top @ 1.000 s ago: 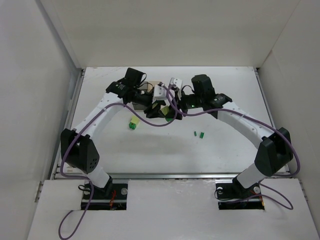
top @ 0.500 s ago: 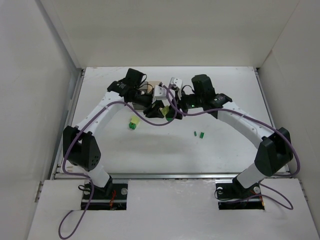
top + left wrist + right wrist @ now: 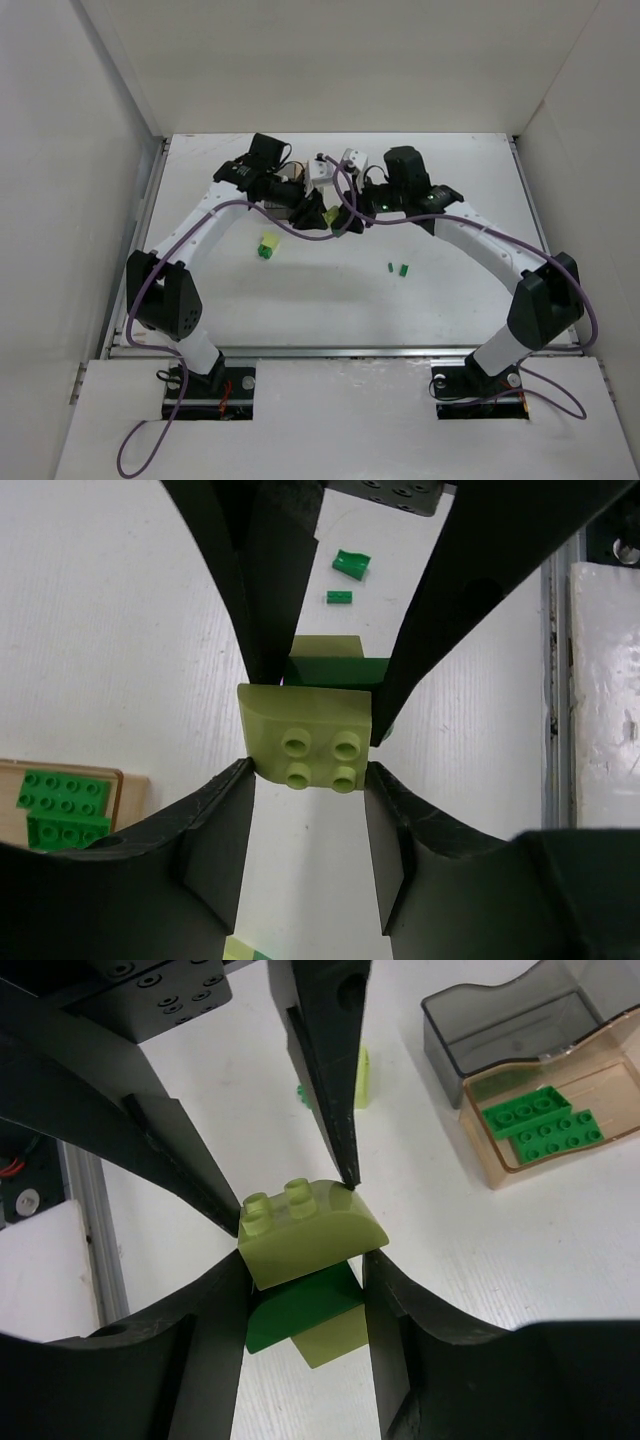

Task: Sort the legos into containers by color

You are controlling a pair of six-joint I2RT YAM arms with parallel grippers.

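Note:
Both grippers meet over the table's middle on one stack of legos. In the left wrist view my left gripper [image 3: 308,770] is shut on the stack's top pale yellow-green brick [image 3: 310,742]. In the right wrist view my right gripper [image 3: 305,1272] is shut on the dark green brick [image 3: 298,1308] under it, with another pale brick [image 3: 338,1338] below. From above, the left gripper [image 3: 316,212] and right gripper [image 3: 342,218] nearly touch tip to tip. The smoky grey container [image 3: 500,1015] is joined to the amber container [image 3: 560,1125], which holds dark green plates [image 3: 535,1120].
A pale and green stack [image 3: 266,246] lies left of centre. Two small dark green pieces [image 3: 397,268] lie right of centre and also show in the left wrist view [image 3: 350,565]. The arms hide the containers from above. White walls enclose the table.
The left gripper has closed in on the stack, and both grippers have shifted a little toward the back of the table. The loose legos have not moved.

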